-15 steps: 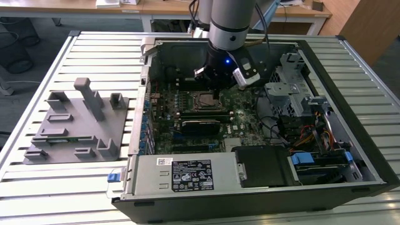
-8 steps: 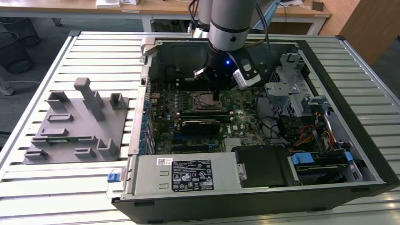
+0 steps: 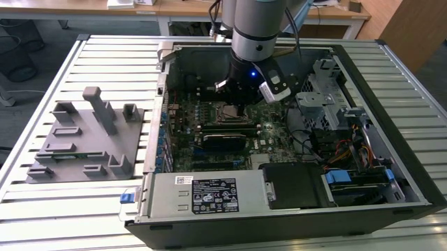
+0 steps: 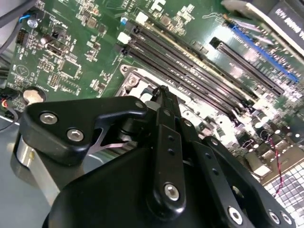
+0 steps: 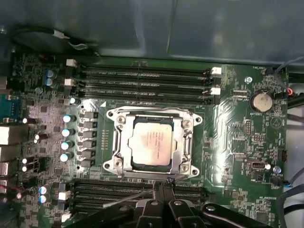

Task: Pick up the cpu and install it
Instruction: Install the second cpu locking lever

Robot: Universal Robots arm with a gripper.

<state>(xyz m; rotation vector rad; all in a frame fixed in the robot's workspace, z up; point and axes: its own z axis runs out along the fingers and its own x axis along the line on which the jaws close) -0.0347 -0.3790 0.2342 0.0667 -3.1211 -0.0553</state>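
The cpu (image 5: 152,142), a square chip with a silver-grey top, lies flat inside the metal socket frame (image 5: 118,142) on the green motherboard (image 5: 237,133). My gripper (image 5: 164,184) hangs just beside the socket's edge, over the nearest memory slots, with its black fingers pressed together and nothing between them. In the second wrist view the gripper (image 4: 161,93) tapers to a shut tip above the socket corner. In the exterior view the gripper (image 3: 242,107) reaches down into the open computer case (image 3: 412,172), right over the socket (image 3: 225,113).
Empty memory slots (image 5: 142,76) flank the socket on both sides. A black block (image 3: 223,140) sits on the board nearer the power supply (image 3: 209,194). A metal drive cage (image 3: 332,99) and cables fill the case's right. A grey fixture plate (image 3: 77,141) lies on the slatted table.
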